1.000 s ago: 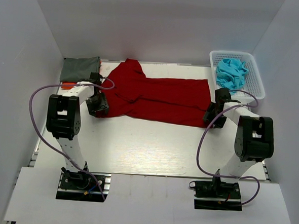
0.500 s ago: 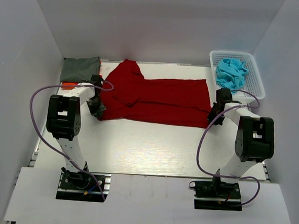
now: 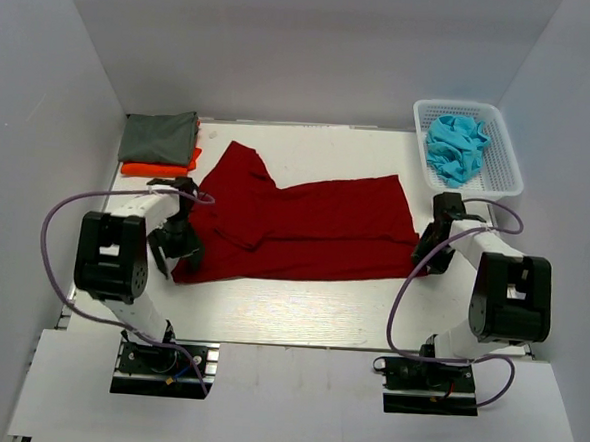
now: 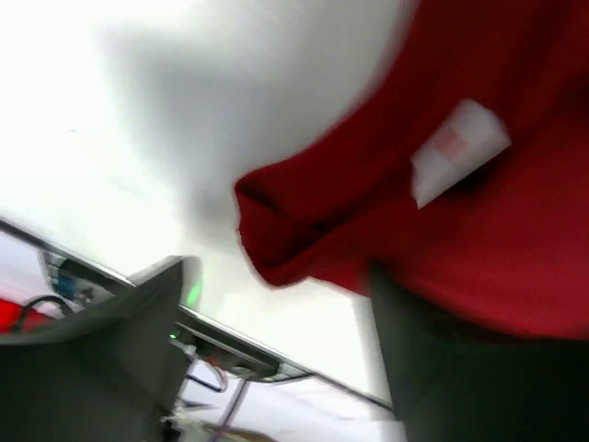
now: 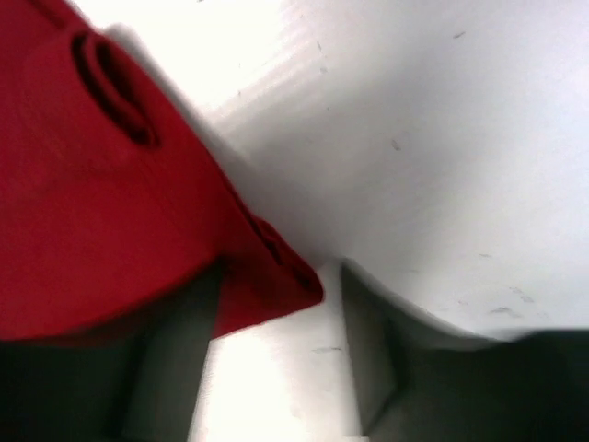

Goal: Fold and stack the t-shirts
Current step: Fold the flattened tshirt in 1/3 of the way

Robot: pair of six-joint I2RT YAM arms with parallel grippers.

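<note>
Top view is bright, even and sharp all over, with just a thin soft shadow along the near edge of the dark red t-shirt [image 3: 315,227]. The 2 wrist views are rough: the left one is smeared with blur, the white tag [image 4: 457,147] on the shirt is fuzzy, and the table [image 4: 138,92] beside the shirt blows out to white in both.

The orange shirt [image 3: 163,170], left of the red shirt [image 3: 305,227], is mostly covered by the grey-green shirt [image 3: 158,138]. The white label [image 4: 458,147] on the red shirt is blurred beyond reading. Its corners are not clamped by the left gripper [image 3: 176,245] or the right gripper [image 3: 427,249].
</note>
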